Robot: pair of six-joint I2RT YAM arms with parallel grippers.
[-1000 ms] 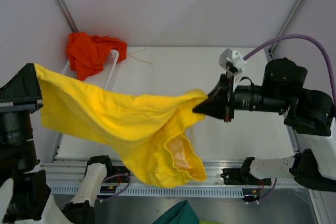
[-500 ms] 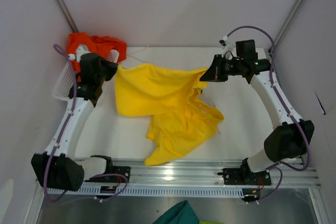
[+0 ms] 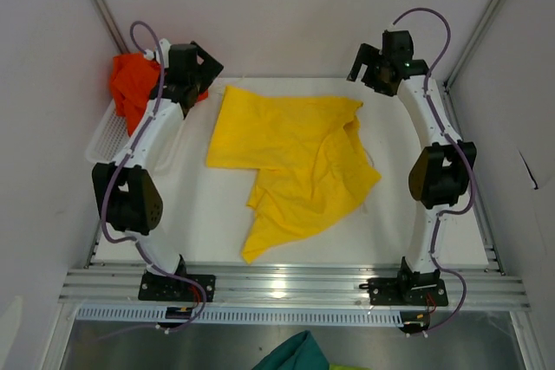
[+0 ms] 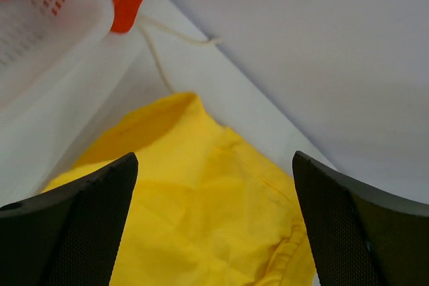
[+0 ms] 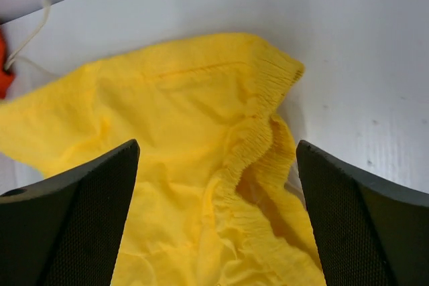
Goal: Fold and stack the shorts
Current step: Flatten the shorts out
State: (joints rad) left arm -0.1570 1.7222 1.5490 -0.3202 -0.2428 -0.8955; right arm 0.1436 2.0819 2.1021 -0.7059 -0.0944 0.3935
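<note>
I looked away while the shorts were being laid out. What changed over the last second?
The left hand and right hand held the yellow shorts stretched in the air, carried them to the far side, lowered them and let go. Both hands now stand open by the far corners. The shorts lie spread, partly rumpled, on the table. The orange shorts stayed in the basket.

The yellow shorts (image 3: 295, 153) are soft, matt cloth, ribbed at the waist. The basket (image 4: 67, 38) is white plastic with little holes. The counter (image 3: 208, 231) is smooth and matt.
</note>
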